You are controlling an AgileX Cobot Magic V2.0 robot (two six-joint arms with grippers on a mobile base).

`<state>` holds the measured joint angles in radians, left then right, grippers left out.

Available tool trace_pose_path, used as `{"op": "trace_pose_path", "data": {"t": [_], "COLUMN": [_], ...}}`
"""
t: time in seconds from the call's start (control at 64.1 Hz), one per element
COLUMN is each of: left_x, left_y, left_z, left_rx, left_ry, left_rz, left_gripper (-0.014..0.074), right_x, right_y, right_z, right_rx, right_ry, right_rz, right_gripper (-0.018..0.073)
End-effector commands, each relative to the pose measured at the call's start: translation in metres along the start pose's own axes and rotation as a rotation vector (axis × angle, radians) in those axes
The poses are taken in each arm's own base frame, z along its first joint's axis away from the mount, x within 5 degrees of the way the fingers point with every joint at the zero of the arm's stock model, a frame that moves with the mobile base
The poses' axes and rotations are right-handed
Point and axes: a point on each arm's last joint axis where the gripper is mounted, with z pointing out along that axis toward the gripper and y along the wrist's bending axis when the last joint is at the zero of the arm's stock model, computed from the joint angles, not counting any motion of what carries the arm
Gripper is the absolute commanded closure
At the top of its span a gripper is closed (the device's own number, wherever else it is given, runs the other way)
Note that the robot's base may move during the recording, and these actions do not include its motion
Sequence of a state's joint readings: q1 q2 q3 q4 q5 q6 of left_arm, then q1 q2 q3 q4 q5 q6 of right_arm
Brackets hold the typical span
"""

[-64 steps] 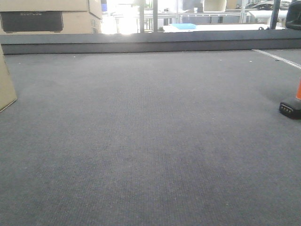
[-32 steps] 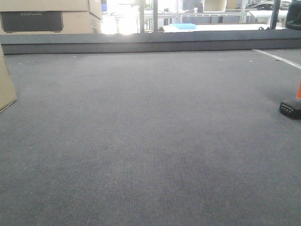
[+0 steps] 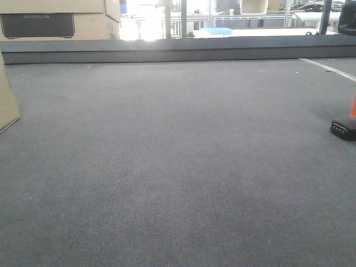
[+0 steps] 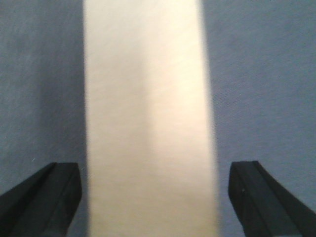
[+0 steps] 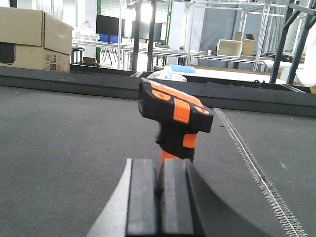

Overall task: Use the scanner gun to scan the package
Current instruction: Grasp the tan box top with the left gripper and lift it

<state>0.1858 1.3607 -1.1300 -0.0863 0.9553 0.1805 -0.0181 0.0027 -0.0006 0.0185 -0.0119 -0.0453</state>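
The package [image 4: 148,118] is a pale beige box, blurred, seen from above in the left wrist view on grey carpet. My left gripper [image 4: 150,197] is open, with one black finger [image 4: 44,197] on each side of the box and a gap between each finger and the box. The scanner gun [image 5: 175,116], black and orange, stands upright on the carpet a little beyond my right gripper [image 5: 159,197], which is shut and empty. Its black foot and orange handle show at the right edge of the front view [image 3: 344,127]. Neither gripper shows in the front view.
A tan cardboard face [image 3: 6,100] stands at the front view's left edge; I cannot tell whether it is the package. Stacked cartons [image 3: 55,19] sit behind a low dark ledge [image 3: 178,53]. A white seam line [image 5: 256,173] runs along the carpet right of the scanner.
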Motion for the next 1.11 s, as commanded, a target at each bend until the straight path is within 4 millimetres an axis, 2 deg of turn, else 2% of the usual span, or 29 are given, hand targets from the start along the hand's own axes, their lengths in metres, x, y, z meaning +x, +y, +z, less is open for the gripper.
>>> {"op": "trace_pose_path", "data": {"t": [0.0, 0.218, 0.327, 0.437, 0.468, 0.592, 0.78, 0.889, 1.091], "left_x": [0.000, 0.001, 0.002, 0.004, 0.004, 0.001, -0.017, -0.025, -0.032], "left_y": [0.003, 0.002, 0.001, 0.001, 0.000, -0.001, -0.014, -0.033, -0.092], "left_z": [0.004, 0.005, 0.005, 0.005, 0.005, 0.000, -0.026, -0.037, -0.042], "left_rx": [-0.044, -0.029, -0.021, -0.017, -0.015, 0.002, 0.111, 0.182, 0.273], "left_ry": [0.020, 0.028, 0.042, 0.065, 0.069, 0.051, 0.007, -0.025, -0.110], "left_rz": [-0.037, -0.052, -0.056, -0.057, -0.057, -0.067, -0.102, -0.110, -0.108], "left_gripper": [0.0120, 0.0220, 0.0384, 0.0665, 0.0706, 0.0707, 0.0707, 0.0707, 0.0707], "right_x": [-0.002, -0.002, -0.002, -0.002, -0.002, -0.002, -0.002, -0.002, -0.002], "right_y": [0.000, 0.000, 0.000, 0.000, 0.000, 0.000, 0.000, 0.000, 0.000], "right_z": [0.000, 0.000, 0.000, 0.000, 0.000, 0.000, 0.000, 0.000, 0.000], "right_rx": [0.000, 0.000, 0.000, 0.000, 0.000, 0.000, 0.000, 0.000, 0.000], "right_ry": [-0.020, -0.020, -0.020, -0.020, -0.020, -0.020, -0.020, -0.020, -0.020], "right_rz": [-0.007, -0.007, -0.007, -0.007, -0.007, -0.007, -0.007, -0.007, -0.007], "right_gripper": [0.0728, 0.0728, 0.0728, 0.0728, 0.0728, 0.0728, 0.0728, 0.0728, 0.0728]}}
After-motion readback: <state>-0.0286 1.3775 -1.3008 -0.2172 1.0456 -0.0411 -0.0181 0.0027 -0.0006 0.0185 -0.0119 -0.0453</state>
